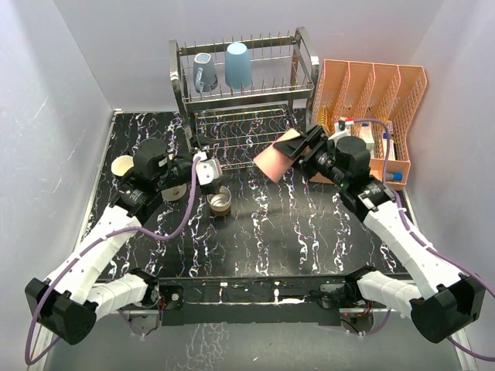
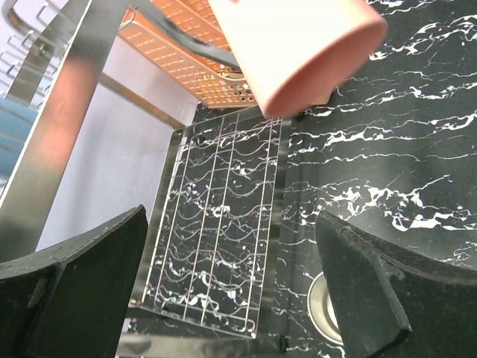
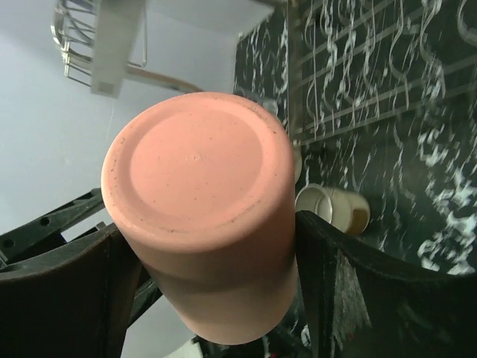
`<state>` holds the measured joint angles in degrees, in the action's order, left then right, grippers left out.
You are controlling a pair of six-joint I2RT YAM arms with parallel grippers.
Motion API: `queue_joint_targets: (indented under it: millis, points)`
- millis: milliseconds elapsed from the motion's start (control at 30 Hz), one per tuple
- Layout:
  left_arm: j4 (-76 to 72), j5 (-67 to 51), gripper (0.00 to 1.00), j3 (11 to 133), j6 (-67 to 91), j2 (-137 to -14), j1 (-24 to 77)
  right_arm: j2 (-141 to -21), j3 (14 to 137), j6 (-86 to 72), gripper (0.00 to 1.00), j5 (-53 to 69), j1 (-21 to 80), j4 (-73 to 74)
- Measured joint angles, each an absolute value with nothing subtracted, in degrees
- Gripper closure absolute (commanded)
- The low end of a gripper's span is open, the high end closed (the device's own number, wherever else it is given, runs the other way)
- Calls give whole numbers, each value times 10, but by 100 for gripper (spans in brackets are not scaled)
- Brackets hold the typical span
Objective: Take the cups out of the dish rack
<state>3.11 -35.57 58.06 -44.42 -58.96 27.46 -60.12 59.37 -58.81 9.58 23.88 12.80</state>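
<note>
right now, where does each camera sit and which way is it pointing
Top external: above and behind the arms, looking down on the black table and dish rack; both arms show from base to hand.
Left wrist: on the left arm, facing the rack's lower tier, the pink cup above it; the open left hand frames the bottom edge.
Right wrist: on the right arm, looking at the pink cup's base, gripped in the right hand.
Shared: both wrist views see the pink cup and the rack's wires.
</note>
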Motion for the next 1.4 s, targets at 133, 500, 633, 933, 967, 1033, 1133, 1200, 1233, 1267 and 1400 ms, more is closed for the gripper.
queue_joint_targets:
  millis: [133, 500, 633, 933, 967, 1033, 1133, 1200, 1233, 1267, 1400]
  points:
    - [20, -363, 13, 580, -464, -603, 294, -597, 510, -693, 70, 139, 240, 67]
    - [2, -350, 21, 569, -528, -598, 387, -627, 453, -883, 70, 183, 258, -101]
    - [-3, -332, 26, 569, -544, -607, 389, -639, 448, -912, 70, 188, 272, -128]
    - [-17, -310, 33, 562, -569, -604, 389, -623, 401, -938, 70, 194, 283, -151]
    - [-17, -309, 34, 560, -572, -604, 389, -617, 395, -940, 70, 194, 284, -152]
    - [-17, -308, 38, 558, -577, -603, 389, -607, 385, -947, 70, 194, 285, -152]
    - [-17, -308, 43, 554, -582, -603, 389, -602, 382, -951, 70, 191, 294, -155]
    - [-17, -307, 50, 554, -582, -603, 389, -603, 382, -954, 70, 187, 306, -156]
    - [-17, -307, 56, 554, -580, -604, 389, -603, 382, -957, 70, 185, 314, -157]
    - [-17, -306, 61, 554, -578, -604, 389, -604, 382, -959, 70, 183, 319, -159]
    - [-17, -304, 92, 554, -569, -606, 391, -611, 383, -965, 63, 172, 334, -172]
